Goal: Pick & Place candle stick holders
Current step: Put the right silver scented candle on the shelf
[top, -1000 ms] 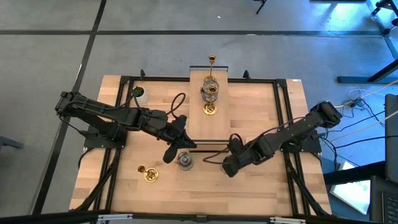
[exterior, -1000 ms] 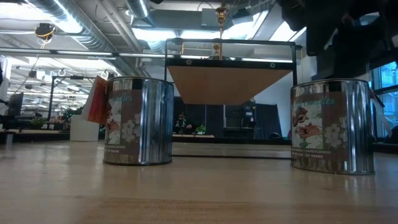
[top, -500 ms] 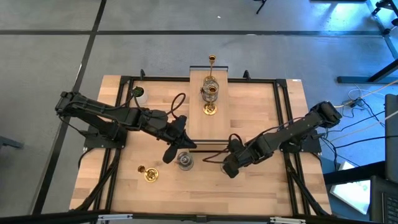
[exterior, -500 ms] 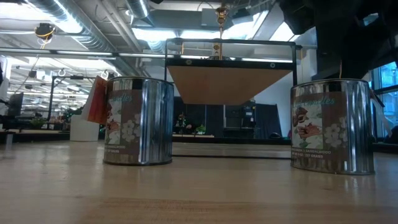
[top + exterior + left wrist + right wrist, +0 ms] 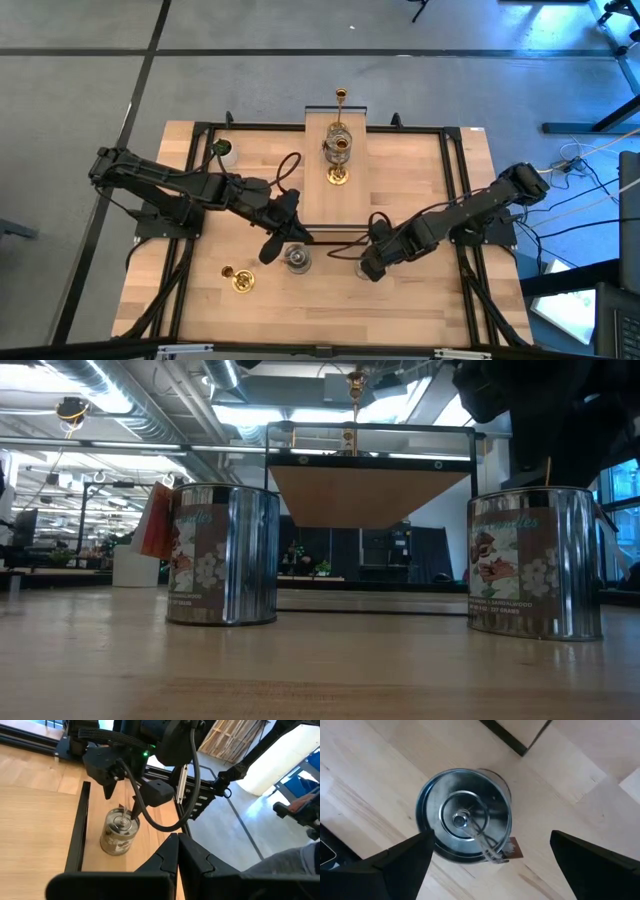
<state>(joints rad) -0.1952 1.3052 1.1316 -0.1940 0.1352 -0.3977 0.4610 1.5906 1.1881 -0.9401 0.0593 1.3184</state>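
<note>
1. Right pincer (image 5: pixel 366 268) hangs straight over a squat silver holder (image 5: pixel 464 820); its wrist view looks down the holder's mouth, with one dark finger (image 5: pixel 375 870) on either side of it. Fingers spread wide, nothing held.
2. That holder stands upright, long axis vertical, so my read is the next move is a plain drop down around it and a squeeze. The gap looks wider than the can.
3. In the left wrist view the same can (image 5: pixel 119 831) sits just beside a black frame rail (image 5: pixel 77 835), under the right arm's wrist.
4. Left pincer (image 5: pixel 270 250) is clenched, empty, at about 9 o'clock from the right one. A second silver holder (image 5: pixel 297 259) sits just beside its tip, at about 6 o'clock from it. The right arm is clearly the one lined up on its can.
5. Elsewhere on the desk (image 5: pixel 420 170): one gold holder (image 5: pixel 240 280) at about 8 o'clock from desk centre, well apart from both pincers.
6. A raised board (image 5: pixel 337 120) at 12 o'clock carries a slim gold stick (image 5: pixel 341 97). In front of it stand a silver one (image 5: pixel 338 143) and another gold one (image 5: pixel 338 176).
7. White cup (image 5: pixel 224 149) at about 10 o'clock.
8. Surface is bare pale wood, flat. Room beyond: grey floor, open ceiling with ducts, shelving far off.
9. Risk, as I see it: a finger clipping the rail or the tall centre spike on the way down.
</note>
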